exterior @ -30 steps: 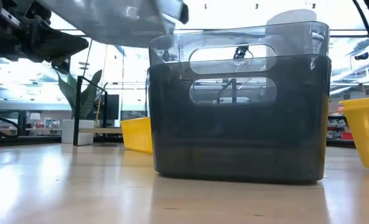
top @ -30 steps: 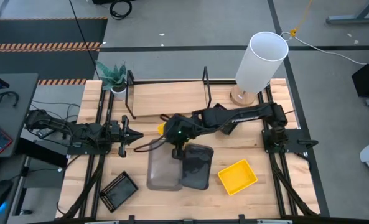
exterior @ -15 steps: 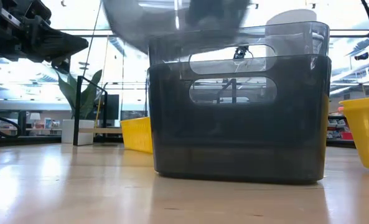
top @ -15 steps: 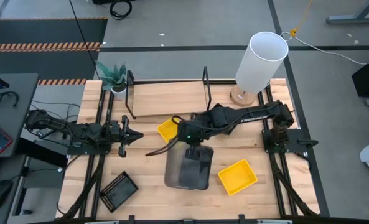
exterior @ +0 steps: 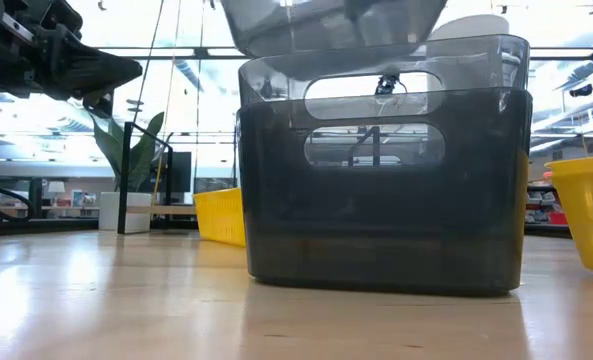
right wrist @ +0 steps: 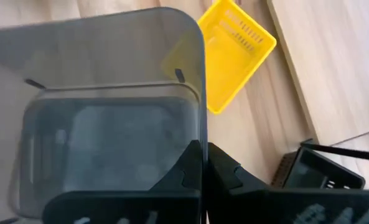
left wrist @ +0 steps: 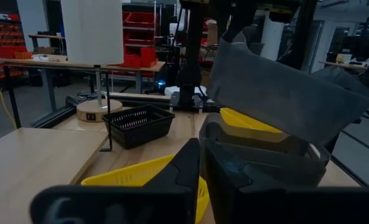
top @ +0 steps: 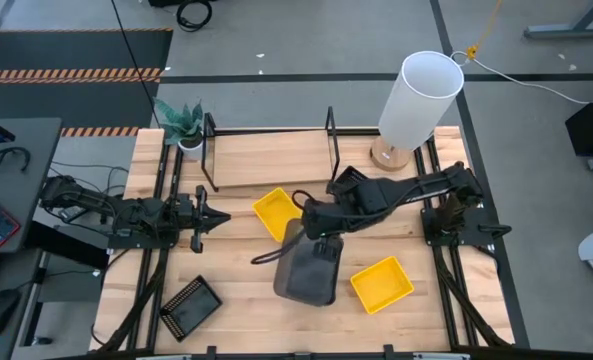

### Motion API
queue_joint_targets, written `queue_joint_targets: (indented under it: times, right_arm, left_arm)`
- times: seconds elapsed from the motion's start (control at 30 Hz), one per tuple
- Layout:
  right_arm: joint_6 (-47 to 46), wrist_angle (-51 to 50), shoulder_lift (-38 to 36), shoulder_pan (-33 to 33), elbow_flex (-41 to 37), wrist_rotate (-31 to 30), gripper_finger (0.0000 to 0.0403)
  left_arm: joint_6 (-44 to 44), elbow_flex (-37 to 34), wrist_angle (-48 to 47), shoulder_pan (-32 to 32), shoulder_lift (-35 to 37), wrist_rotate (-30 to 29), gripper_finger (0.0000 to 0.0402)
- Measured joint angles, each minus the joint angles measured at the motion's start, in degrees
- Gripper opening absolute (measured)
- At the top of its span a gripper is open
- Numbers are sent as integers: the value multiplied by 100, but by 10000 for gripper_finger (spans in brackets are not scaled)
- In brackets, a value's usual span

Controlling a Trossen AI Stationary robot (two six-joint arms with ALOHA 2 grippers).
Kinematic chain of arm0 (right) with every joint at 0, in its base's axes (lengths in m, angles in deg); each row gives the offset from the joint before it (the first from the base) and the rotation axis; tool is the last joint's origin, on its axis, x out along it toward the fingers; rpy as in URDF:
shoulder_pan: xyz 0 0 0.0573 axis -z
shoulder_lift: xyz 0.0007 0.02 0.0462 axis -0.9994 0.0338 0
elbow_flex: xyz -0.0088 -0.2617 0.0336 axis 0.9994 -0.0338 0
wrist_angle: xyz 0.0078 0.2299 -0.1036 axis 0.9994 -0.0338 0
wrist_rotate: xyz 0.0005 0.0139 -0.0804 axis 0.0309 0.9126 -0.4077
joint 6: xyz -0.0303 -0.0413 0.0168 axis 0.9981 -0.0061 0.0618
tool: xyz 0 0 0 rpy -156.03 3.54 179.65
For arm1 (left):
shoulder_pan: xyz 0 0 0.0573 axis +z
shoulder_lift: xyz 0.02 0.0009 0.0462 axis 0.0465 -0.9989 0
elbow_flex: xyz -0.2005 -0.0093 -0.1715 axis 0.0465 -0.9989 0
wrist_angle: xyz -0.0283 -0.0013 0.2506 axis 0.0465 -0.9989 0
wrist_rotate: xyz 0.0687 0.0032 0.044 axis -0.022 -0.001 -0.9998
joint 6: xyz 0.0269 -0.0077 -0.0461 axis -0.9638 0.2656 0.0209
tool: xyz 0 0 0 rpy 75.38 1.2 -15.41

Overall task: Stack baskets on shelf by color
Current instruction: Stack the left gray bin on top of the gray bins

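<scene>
My right gripper [top: 317, 236] is shut on a translucent dark grey basket [right wrist: 103, 59] that hangs just over a stack of grey baskets [top: 307, 274]. The held basket also shows in the low view [exterior: 326, 25], above the stack [exterior: 386, 190]. One yellow basket [top: 276, 213] lies left of the gripper and another [top: 381, 284] lies right of the stack. A black mesh basket [top: 190, 305] lies at the near left. The shelf [top: 271, 160] stands at the far side. My left gripper [top: 213, 218] is shut and empty at the table's left. My right gripper holds the grey basket by the rim of its far end wall [right wrist: 201, 134], one finger inside the basket and one outside. The fingers come from above, pointing down. The basket is lifted clear and hangs tilted below the fingers, over the stack.
A white lamp [top: 416, 100] stands at the far right corner and a small potted plant [top: 184, 125] at the far left, beside the shelf. A second black mesh basket [left wrist: 137, 124] lies under my right arm. Bare tabletop [top: 236, 320] lies at the near edge.
My right gripper has carried the grey basket toward the table's right edge, from beside the stack's left side to above it. The basket has stayed clear of the table and now hangs tilted over the stack.
</scene>
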Motion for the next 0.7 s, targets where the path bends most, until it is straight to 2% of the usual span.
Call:
queue_joint_targets:
  times: [0.2,0.4,0.7]
  right_arm:
    - [-40,-82,-44,-148,-7,-135,1]
    - [-110,-19,-46,-221,-420,-266,0]
    - [-81,963,-35,-220,-1175,-258,1]
  left_arm:
    - [-2,1,15,-1,1,0,34]
    - [-1,0,9,-1,2,-1,38]
    - [-2,0,5,-1,2,-2,28]
